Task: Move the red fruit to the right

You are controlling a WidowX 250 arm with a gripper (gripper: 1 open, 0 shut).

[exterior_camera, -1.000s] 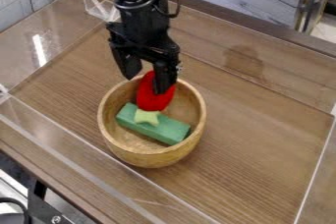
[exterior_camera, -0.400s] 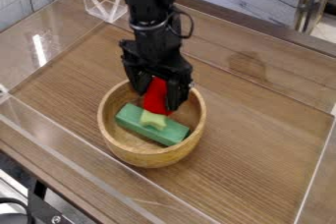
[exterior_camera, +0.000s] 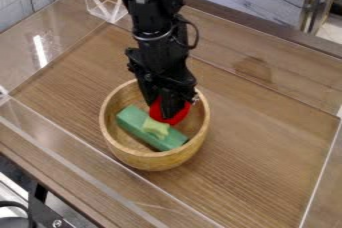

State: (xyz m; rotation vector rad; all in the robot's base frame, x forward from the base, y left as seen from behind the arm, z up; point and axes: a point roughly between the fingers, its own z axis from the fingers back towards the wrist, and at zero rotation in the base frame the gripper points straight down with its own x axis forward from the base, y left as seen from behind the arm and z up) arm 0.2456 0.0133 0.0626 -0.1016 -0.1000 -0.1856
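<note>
Gripping one strawberry [exterior_camera: 168,109]; fingers [exterior_camera: 130,91] clamped on it | one bowl [exterior_camera: 110,135] | one block [exterior_camera: 146,131]

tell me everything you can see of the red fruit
The red fruit is small, soft-looking and matte like fabric, with a pale green leafy cap at its near end. It lies in the round wooden bowl, beside and partly over the green block. The black claw is down at its far end, hiding part of it.

Matte red fruit [exterior_camera: 168,109], light-green leafy cap toward camera, inside wooden bowl [exterior_camera: 115,140], partly hidden.
</note>
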